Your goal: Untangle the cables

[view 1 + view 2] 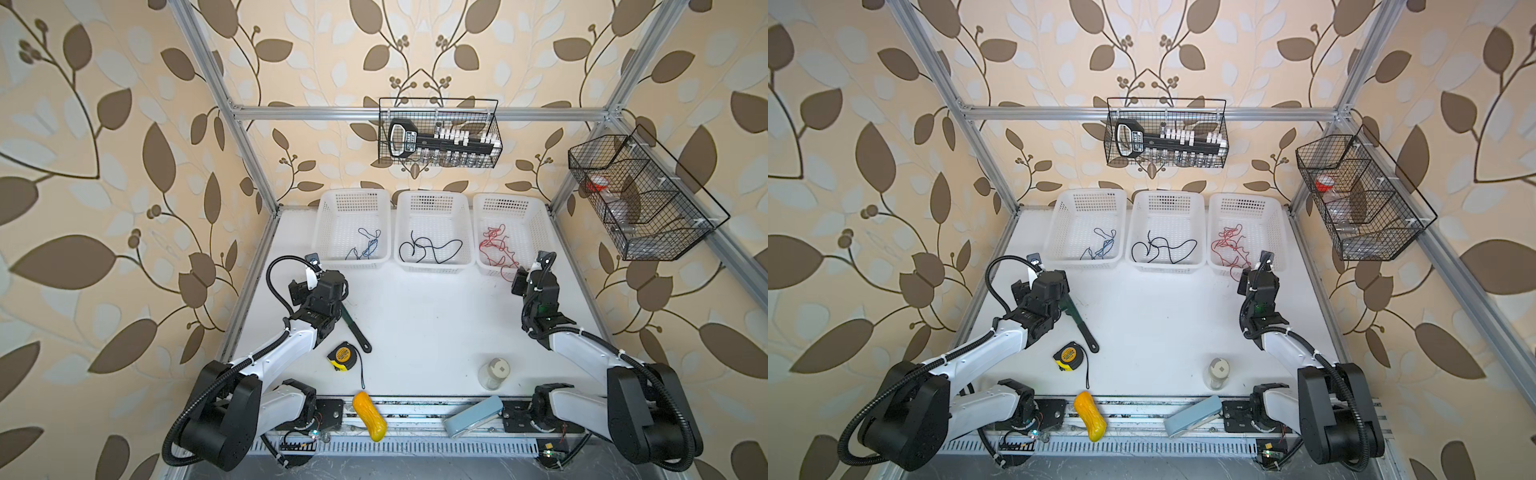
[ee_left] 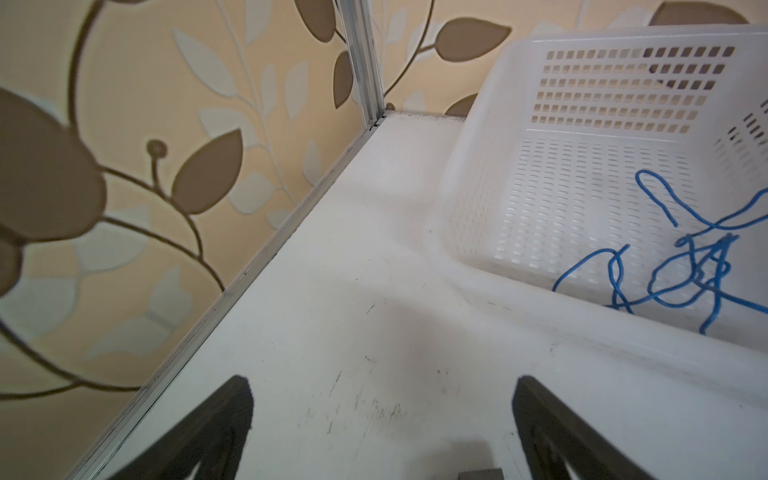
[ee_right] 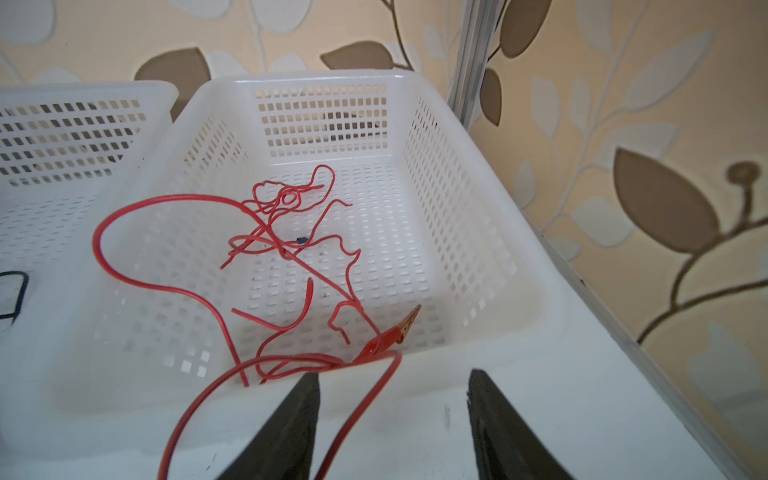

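Nearer arm: right gripper point(image 3: 392, 374), fingers parted, clamping nothing | red cable point(image 3: 376, 344): loop spills over basket point(image 3: 490, 232) near rim, one strand running between those fingers | left gripper point(image 2: 382, 380): fingers spread wide, well apart from it

The left arm point(image 1: 286, 345) and right arm point(image 1: 577, 345) both stretch forward, angled downward. The left hand point(image 2: 382, 399) has its fingers spread wide; the right hand point(image 3: 392, 378) has its fingers parted, less wide.

Both top views: near-identical, high overhead, far off, steeply down on whole counter point(image 1: 415, 316). Wrist cameras: low, close, past left pincer point(image 2: 382, 380) toward left basket point(image 2: 498, 174), right pincer point(image 3: 392, 372) toward right basket point(image 3: 457, 166).
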Robot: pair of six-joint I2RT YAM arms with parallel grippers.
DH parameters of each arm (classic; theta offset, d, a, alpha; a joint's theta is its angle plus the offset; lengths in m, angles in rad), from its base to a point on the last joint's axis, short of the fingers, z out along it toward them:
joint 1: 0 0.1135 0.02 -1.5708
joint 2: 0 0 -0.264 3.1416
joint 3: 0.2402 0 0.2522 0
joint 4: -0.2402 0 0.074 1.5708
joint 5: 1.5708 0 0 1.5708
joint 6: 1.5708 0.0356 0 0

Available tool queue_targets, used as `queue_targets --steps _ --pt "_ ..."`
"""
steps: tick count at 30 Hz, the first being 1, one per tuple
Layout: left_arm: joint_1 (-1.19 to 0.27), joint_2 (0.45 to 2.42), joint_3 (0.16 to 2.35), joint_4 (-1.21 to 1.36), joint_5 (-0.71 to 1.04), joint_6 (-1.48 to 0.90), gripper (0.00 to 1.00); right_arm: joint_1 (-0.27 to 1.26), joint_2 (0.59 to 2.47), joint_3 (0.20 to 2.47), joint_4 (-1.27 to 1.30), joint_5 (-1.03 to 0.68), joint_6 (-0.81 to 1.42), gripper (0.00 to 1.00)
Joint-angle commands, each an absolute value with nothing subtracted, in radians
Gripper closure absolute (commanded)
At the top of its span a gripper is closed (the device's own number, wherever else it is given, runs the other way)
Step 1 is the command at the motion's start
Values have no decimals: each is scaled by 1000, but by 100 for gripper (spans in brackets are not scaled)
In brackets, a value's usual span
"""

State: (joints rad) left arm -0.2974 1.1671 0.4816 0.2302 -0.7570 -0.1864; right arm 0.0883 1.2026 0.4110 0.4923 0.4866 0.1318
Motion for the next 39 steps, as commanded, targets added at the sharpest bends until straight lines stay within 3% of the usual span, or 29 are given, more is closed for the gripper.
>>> queue_targets --steps 1,5,9,13,14,15,16,28,30,32,34,39 --pt "-257 1192 446 390 -657 -120 1 113 1228 356 584 625 100 42" --pt "-188 1268 404 518 -627 -80 1 129 1238 281 743 644 75 42" --pt "-112 1308 380 590 -568 -103 1 119 1269 183 968 520 62 43" --pt "-65 1328 316 748 -502 -100 1 116 1307 209 961 435 24 44" --pt "-42 1352 305 782 -462 -110 1 105 1304 229 911 420 42 41" --pt "-28 1383 295 825 -434 -109 1 91 1308 242 891 400 50 2" --pt "-25 1414 297 846 -407 -101 1 86 1314 239 911 392 44 0" --pt "-23 1497 379 753 -377 -91 1 96 1287 159 1019 377 33 0" --pt "-22 1497 379 747 -376 -91 1 83 1393 107 1245 363 24 0" --pt "-22 1496 380 748 -376 -90 1 82 1321 149 1045 367 55 0" --pt "-22 1496 379 752 -376 -91 1 65 1374 138 1148 349 46 0" --pt "-23 1496 379 750 -376 -90 1 59 1336 143 1078 350 70 0"
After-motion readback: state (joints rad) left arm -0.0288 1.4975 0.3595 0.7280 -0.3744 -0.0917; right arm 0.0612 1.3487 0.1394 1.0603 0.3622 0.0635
